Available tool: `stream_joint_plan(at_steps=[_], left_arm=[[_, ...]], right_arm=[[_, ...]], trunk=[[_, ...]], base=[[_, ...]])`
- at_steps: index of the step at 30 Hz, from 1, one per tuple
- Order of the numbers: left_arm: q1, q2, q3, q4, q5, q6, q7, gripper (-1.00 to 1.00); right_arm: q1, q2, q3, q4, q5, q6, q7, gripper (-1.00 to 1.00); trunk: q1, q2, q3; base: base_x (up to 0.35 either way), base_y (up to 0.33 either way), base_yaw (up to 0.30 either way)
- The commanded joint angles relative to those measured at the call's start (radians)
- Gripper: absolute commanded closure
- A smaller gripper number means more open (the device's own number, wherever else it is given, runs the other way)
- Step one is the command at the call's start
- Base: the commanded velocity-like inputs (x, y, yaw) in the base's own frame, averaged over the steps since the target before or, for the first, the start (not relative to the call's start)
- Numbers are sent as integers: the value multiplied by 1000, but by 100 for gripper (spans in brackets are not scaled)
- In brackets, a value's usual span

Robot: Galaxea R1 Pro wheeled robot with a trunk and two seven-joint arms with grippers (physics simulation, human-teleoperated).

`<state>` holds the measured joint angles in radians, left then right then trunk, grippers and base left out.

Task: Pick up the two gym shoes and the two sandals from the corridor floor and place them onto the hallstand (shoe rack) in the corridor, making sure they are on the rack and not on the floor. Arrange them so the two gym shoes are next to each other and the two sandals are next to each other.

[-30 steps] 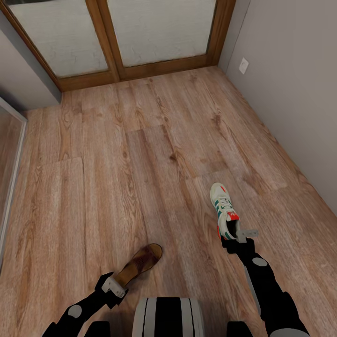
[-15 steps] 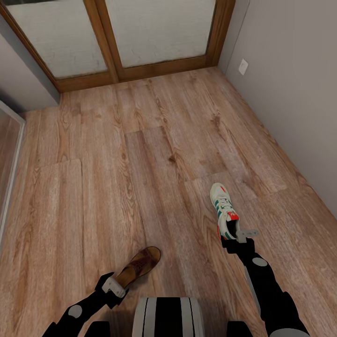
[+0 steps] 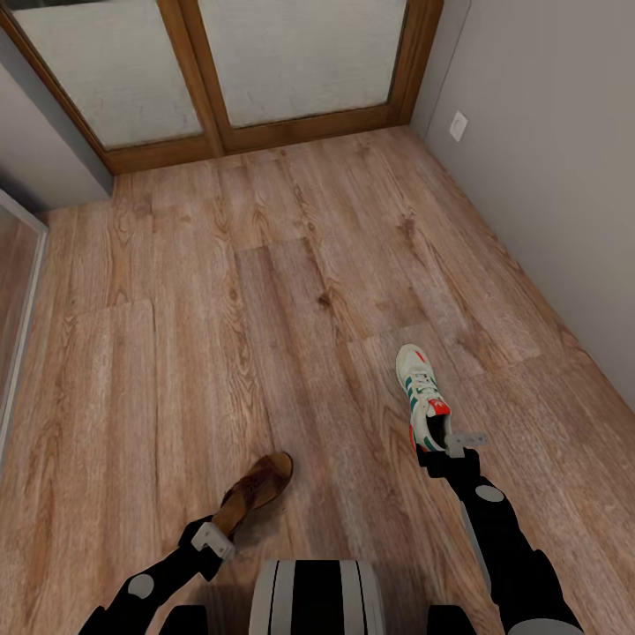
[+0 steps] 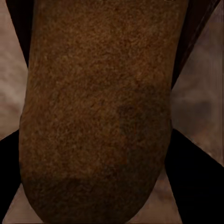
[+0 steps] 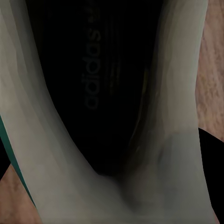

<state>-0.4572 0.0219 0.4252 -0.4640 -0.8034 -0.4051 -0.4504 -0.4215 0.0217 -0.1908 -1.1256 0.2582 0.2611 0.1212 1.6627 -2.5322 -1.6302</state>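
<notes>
One shoe in each pincer, rack out of sight.

The left pincer at seven o'clock is clamped on the heel end of a sandal, toe pointing to one o'clock above the floor. The right pincer at four o'clock pinches the heel of a sneaker, toe toward twelve. Gripping at the heels probably lets each go toe-first onto the rack. A double door stands at twelve, a wall at three.
</notes>
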Motion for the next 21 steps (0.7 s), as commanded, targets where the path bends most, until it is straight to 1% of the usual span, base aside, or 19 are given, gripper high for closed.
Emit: stream_joint_plan(at_steps=[1, 16, 21], left_arm=[[-1, -1, 9, -1, -10, -6, -5, 100], [-1, 1, 13, -3, -6, -7, -5, 100], [0, 0, 18, -49, -3, -7, -5, 100]], right_arm=[[0, 1, -4, -2, 10, 4, 9, 100], [0, 1, -4, -2, 10, 4, 9, 100], [0, 1, -3, -2, 10, 4, 9, 100]], trunk=[[0, 0, -1], [0, 0, -1], [0, 0, -1]], base=[[0, 0, 0], [0, 0, 0], [0, 0, 0]])
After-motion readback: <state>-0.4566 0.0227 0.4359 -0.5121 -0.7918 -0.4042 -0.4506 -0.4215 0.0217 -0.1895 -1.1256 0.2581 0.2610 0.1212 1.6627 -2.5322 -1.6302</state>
